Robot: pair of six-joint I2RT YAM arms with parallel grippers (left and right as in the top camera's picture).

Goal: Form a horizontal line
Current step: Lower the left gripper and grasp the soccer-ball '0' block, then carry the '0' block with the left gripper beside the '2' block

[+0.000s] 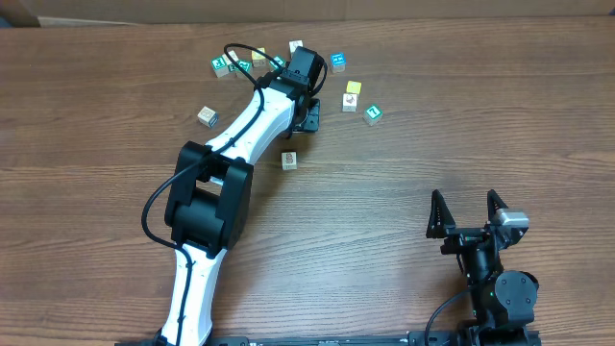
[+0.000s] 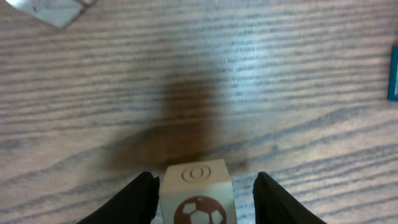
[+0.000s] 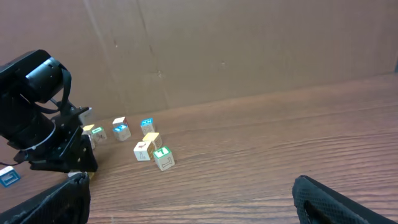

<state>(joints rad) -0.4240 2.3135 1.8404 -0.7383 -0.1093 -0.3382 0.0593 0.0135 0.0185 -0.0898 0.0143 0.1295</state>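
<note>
A white wooden cube [image 2: 198, 198] with a red-brown football print and a ring on top rests on the table between the fingers of my left gripper [image 2: 205, 208]. The left finger [image 2: 140, 199] touches its side; the right finger [image 2: 273, 202] stands apart with a gap, so the jaws are open. From overhead the left gripper [image 1: 309, 117] points down at the table and hides this cube. A white cube [image 1: 349, 102] and a green-topped cube [image 1: 373, 114] lie just right of it. I cannot make out a finished horizontal line. My right gripper [image 1: 465, 207] stands open and holds nothing.
Loose cubes are scattered behind the left arm: teal ones [image 1: 220, 65], a blue one [image 1: 337, 60], a yellow-topped one [image 1: 353, 88]. Single cubes [image 1: 288, 160] lie at the left [image 1: 207, 116] and beside the forearm. In the right wrist view, a cardboard wall [image 3: 249, 50] backs the table.
</note>
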